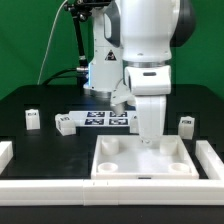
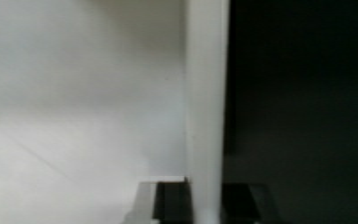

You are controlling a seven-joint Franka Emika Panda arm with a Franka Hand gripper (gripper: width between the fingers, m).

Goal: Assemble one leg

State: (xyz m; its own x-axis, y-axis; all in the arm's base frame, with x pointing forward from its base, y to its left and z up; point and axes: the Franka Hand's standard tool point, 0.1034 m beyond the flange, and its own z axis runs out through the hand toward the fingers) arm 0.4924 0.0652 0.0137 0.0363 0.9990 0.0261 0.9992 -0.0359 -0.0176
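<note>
We judge the small white tagged block leg [image 1: 185,124] light, rigid and smooth, best pinched across its flat sides. It stands on the black worktop [image 1: 40,100] near the wide white square tray [image 1: 140,172], at its far corner on the exterior view's right. Only the wrist view shows the tool [image 2: 208,203] straddling the tray's wall; its fingers clamp it.

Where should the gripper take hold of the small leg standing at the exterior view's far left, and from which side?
Probably its upper half, from straight above. The leg stands upright on the table, apart from other parts, so its two flat opposite sides are free to clamp.
</note>
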